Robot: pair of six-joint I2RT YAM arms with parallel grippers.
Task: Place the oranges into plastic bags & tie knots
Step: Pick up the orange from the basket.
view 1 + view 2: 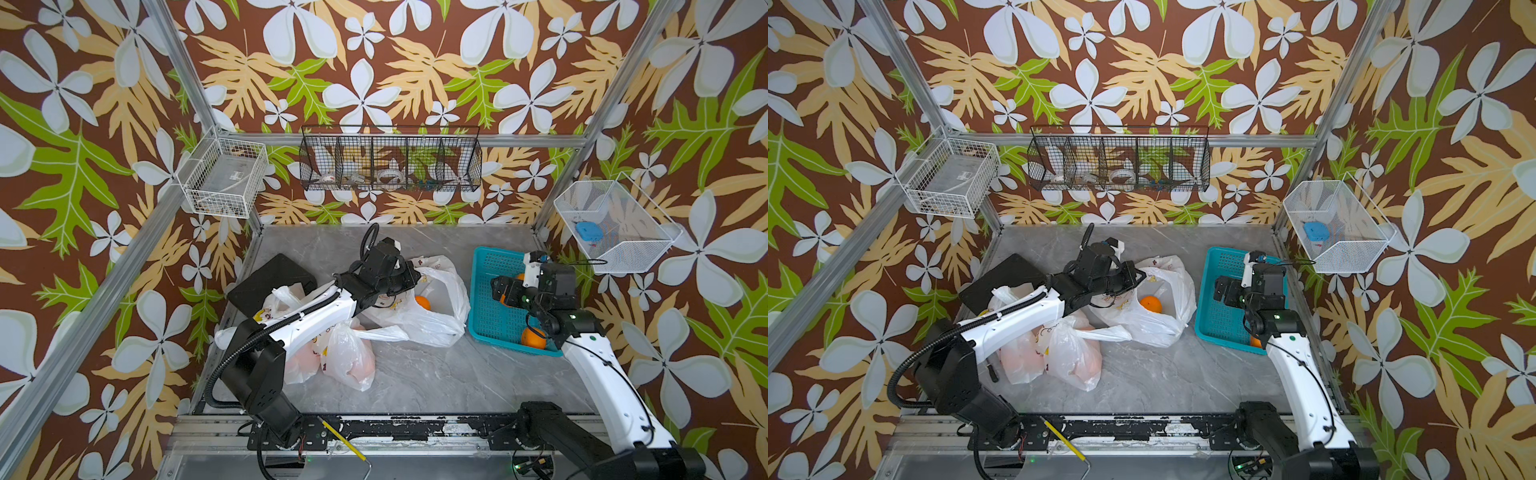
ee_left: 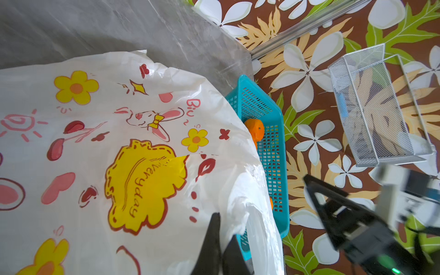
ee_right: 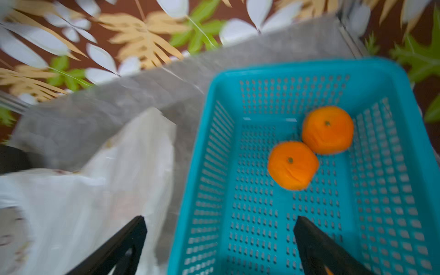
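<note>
**Above the teal basket, right jaws wide; left jaws pinched on a bag rim**

Along the right edge of the table (image 1: 436, 374), which is grey with marble veins, the teal basket (image 1: 490, 316) lies with its long axis running from back edge to front edge. It is a rectangle of hard plastic lattice with small slots. My right gripper (image 3: 219, 221) hangs over it, jaws fully apart, with nothing between them.

I count three oranges (image 3: 292, 165) in the basket. Two touch each other below my jaws, stem dimples facing up, and one sits in the basket corner nearest the front edge. They are round, a little flattened, with creased peel. A fourth lies inside the open bag (image 1: 440, 324), just left of the basket.

My left gripper (image 2: 225, 228) is closed tight on this bag's rim, and the mouth faces upward. The film is thin, translucent white, printed with a bunny, yellow flowers and red hearts.

The plastic bags are three in all. The two filled bags (image 1: 345, 357) lie side by side toward the left edge, long axes front to back. Orange colour shows through them, but I cannot tell how many are inside. One loose handle strip (image 1: 384, 332) points sideways toward the open bag. The knots I cannot see clearly.
</note>
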